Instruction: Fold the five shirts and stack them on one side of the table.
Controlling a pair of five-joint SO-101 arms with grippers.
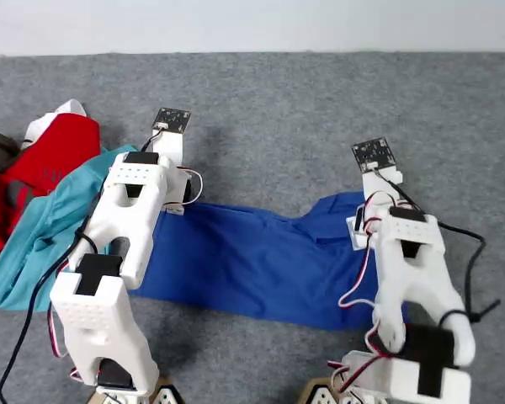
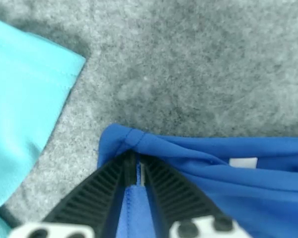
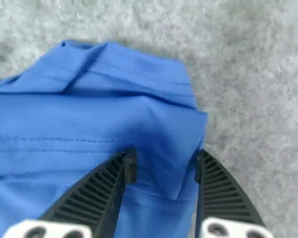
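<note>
Blue shirt [image 1: 252, 261] mid-fold, centre frame: my left fingers [image 2: 109, 186] pinch its corner, right fingers [image 3: 109, 183] apart; teal shirt [image 1: 34, 236], red shirt [image 1: 55, 156] heaped upper left.

The edge cuts the red shirt [image 1: 55, 156]; the left arm [image 1: 130, 215] partly hides the teal shirt [image 1: 34, 236]
</note>
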